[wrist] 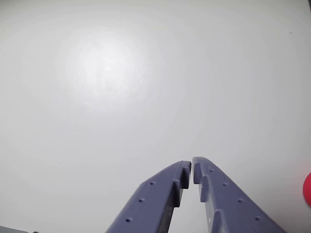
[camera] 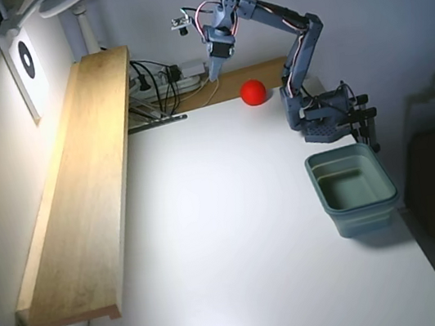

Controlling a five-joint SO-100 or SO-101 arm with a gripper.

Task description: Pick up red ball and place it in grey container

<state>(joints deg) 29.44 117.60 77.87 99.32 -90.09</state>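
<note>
The arm is mounted at the far right edge of the white desk (camera: 237,234) in the fixed view, with its base clamped just behind the grey container (camera: 352,189). The arm reaches up and to the left, and the claw (camera: 213,73) points downward above the far part of the desk, clear of the surface. In the wrist view the claw (wrist: 192,167) enters from the bottom edge; its two blue-grey fingers (wrist: 160,196) converge until the tips nearly meet, leaving only a narrow slit between them, and nothing is held in that slit. The red ball (camera: 253,92) rests on the desk near the far edge in the fixed view, to the right of the claw and apart from it. In the wrist view only a sliver of the red ball (wrist: 307,190) shows at the right edge. The grey container stands upright at the right edge of the desk, well apart from the ball, and its interior appears empty. A long wooden shelf (camera: 81,193) runs along the left side of the desk, and a cluster of cables (camera: 157,86) lies at its far end.
</note>
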